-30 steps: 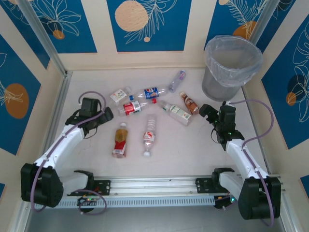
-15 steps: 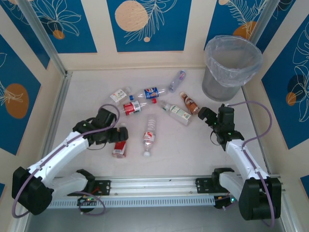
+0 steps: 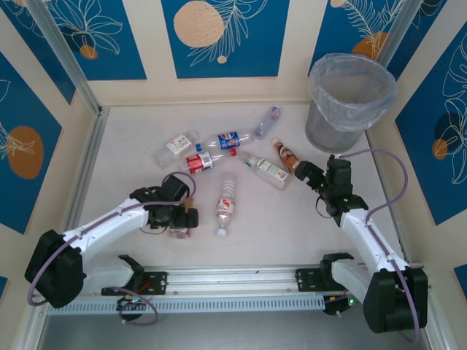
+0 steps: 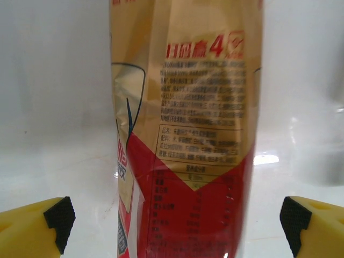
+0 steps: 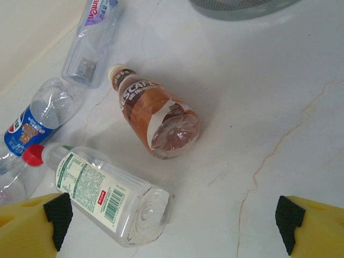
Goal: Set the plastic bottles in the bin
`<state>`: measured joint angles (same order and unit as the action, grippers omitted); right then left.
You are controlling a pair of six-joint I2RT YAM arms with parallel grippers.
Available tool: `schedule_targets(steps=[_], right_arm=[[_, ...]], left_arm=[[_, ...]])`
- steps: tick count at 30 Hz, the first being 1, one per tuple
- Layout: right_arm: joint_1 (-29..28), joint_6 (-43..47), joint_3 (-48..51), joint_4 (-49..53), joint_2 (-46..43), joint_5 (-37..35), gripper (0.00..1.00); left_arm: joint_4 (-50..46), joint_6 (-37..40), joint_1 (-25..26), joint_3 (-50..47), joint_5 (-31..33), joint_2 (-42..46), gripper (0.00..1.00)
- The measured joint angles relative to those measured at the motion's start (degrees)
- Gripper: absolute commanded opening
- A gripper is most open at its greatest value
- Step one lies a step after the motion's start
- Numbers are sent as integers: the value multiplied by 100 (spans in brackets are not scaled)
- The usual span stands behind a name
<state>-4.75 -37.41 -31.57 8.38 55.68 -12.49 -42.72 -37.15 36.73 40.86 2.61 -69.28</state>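
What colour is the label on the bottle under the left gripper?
The label is golden tan above, red below; left wrist view.

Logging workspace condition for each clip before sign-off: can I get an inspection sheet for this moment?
Surface: pale veined table, no spills seen.
Job's things: eight bottles lying on the table; bin upright at far right, bag-lined, no bottle seen inside.
Clutter: nothing seen.
Grippers: left tool open, straddling the red-gold bottle, gaps both sides; right tool open, over the table near the brown bottle.
Cables: purple cables loop off both arms, no snag seen.
Surroundings: blue-and-cream walls; metal rail at the near edge.
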Motion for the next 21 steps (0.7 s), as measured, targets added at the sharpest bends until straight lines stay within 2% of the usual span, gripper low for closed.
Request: schedule_targets(steps=[7,21], right_arm=[[-129,103,-245,162,4,11,99],[-442,125,-710,586,411,52,99]], left_arm=[[365,17,164,-201,55,-166,99],[739,-15,673,-236,415,-745,86]])
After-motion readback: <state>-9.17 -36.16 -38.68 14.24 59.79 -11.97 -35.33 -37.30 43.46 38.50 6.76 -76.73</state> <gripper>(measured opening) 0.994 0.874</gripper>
